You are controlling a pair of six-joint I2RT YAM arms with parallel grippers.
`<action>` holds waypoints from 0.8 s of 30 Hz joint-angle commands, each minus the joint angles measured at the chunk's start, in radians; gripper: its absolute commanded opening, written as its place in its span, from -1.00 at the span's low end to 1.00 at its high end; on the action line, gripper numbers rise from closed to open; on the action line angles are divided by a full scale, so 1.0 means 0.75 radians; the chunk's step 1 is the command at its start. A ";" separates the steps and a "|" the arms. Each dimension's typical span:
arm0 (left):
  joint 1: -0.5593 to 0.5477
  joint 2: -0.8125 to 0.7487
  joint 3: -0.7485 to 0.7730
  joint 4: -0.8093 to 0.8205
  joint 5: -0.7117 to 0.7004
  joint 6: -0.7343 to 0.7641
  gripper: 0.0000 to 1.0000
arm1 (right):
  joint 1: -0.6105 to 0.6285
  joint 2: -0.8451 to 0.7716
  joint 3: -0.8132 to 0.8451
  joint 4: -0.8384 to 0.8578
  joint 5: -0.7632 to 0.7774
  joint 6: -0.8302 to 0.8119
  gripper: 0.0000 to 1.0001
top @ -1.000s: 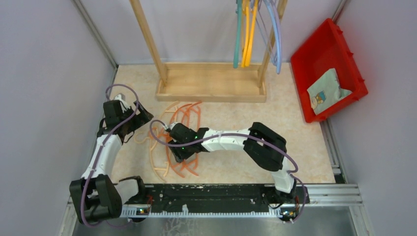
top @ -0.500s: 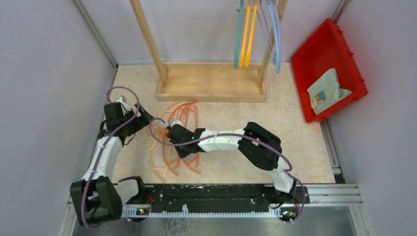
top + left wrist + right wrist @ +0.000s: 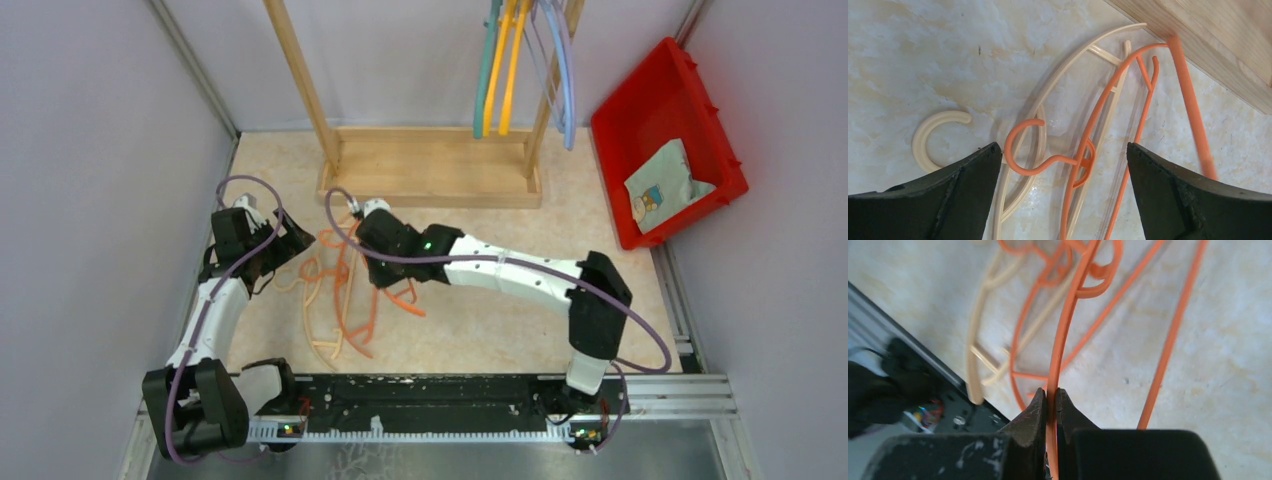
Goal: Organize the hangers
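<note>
A tangle of orange hangers [image 3: 348, 292] and beige hangers [image 3: 318, 338] lies on the floor in front of the rack. My right gripper [image 3: 1050, 391] is shut on the thin arm of one orange hanger [image 3: 1069, 320], which runs up between the pads. In the top view the right gripper [image 3: 381, 272] sits over the pile's right side. My left gripper [image 3: 1062, 150] hangs wide open above an orange hook [image 3: 1020, 150] and a beige hook [image 3: 928, 135], touching neither. Teal [image 3: 483, 80], yellow [image 3: 511, 70] and light blue [image 3: 563, 75] hangers hang on the rack.
The wooden rack's base [image 3: 430, 182] stands just beyond the pile, and its edge [image 3: 1218, 40] shows in the left wrist view. A red bin [image 3: 705, 115] holding a packet [image 3: 662, 185] leans at the right wall. Grey walls close in both sides.
My right gripper has closed on the orange hanger and moved away from the bases toward the rack, lifting that hanger with it. The left arm has stayed put.
</note>
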State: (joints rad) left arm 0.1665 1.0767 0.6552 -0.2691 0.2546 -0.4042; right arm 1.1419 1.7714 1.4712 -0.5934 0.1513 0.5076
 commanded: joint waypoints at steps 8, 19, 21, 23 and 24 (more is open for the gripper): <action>0.009 -0.036 -0.021 0.060 0.058 -0.031 0.99 | -0.262 -0.147 0.608 0.359 -0.057 0.018 -1.00; 0.010 -0.051 -0.036 0.055 0.061 -0.044 0.99 | -0.289 0.034 1.014 0.402 0.055 -0.076 -1.00; 0.010 -0.052 -0.044 0.056 0.059 -0.041 0.99 | -0.290 0.026 1.018 0.451 0.120 -0.116 -1.00; 0.009 -0.055 -0.050 0.056 0.053 -0.036 0.99 | -0.291 0.026 1.044 0.474 0.174 -0.156 -1.00; 0.009 -0.055 -0.053 0.056 0.053 -0.036 0.99 | -0.293 0.027 1.055 0.485 0.195 -0.176 -1.00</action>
State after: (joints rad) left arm 0.1665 1.0569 0.6312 -0.2447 0.2817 -0.4297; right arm 0.9272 1.7954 2.2005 -0.3336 0.1993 0.4541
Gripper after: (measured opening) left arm 0.997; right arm 0.039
